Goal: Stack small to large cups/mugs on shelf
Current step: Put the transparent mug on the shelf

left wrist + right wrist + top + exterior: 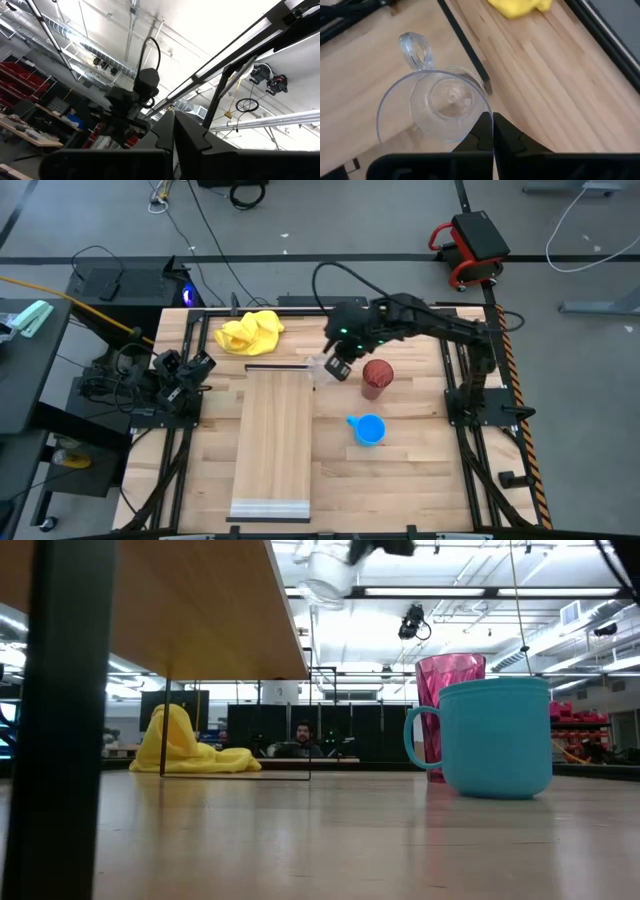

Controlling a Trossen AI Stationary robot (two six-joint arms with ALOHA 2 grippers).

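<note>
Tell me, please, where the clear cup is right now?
The clear cup hangs in the right pincer, lifted over the shelf's far right corner, just left of the red cup in the high view.

Clear glossy plastic cup (437, 107), wood shelf (277, 435)

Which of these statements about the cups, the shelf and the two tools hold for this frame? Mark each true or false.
1. The right tool is shut on the rim of the clear plastic cup. True.
2. The clear plastic cup stands on the tabletop. False: the low view shows it held up in the air, near the shelf's far end.
3. The blue mug sits on the shelf. False: it stands on the tabletop beside the shelf.
4. The dark red ribbed cup stands upright on the tabletop, beyond the blue mug. True.
5. The left tool grips the yellow cloth. False: it is shut on nothing, parked at the table's left edge.
</note>
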